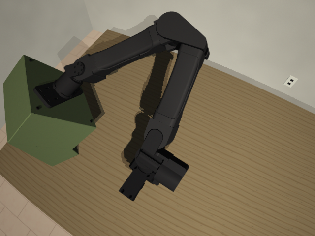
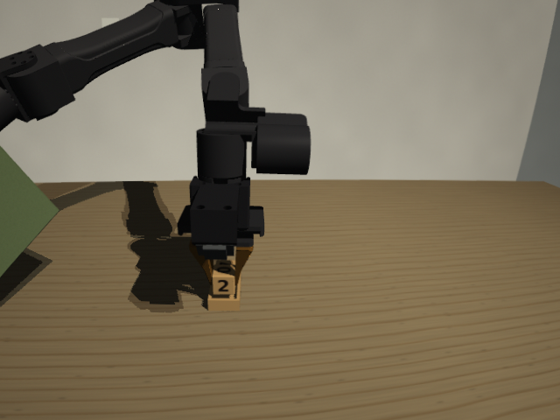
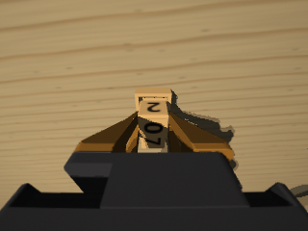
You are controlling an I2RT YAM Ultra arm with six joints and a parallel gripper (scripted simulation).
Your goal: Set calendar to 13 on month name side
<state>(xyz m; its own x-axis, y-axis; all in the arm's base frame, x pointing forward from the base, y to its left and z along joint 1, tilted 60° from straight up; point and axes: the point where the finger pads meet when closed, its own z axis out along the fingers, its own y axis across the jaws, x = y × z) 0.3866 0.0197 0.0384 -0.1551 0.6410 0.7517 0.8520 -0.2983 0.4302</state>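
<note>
The light wooden tray [image 2: 222, 304] lies flat on the table and shows end-on in the exterior view; its far end wall also shows in the wrist view [image 3: 153, 92]. A wooden cube [image 2: 222, 285] stands in it and shows a 2 on the face toward that camera. My gripper [image 2: 222, 269] comes straight down over the tray, its orange fingers on either side of the cubes. In the wrist view the gripper [image 3: 153, 140] is shut on a date cube [image 3: 153, 134] whose visible faces show 0 and 7, with the 2 [image 3: 154, 107] just beyond. In the top view the arm hides the tray and cubes.
The green pedestal [image 1: 38, 114] carrying the arm's base stands at the left of the table. The arm's elbow reaches high over the table's middle. A wall lies behind the table.
</note>
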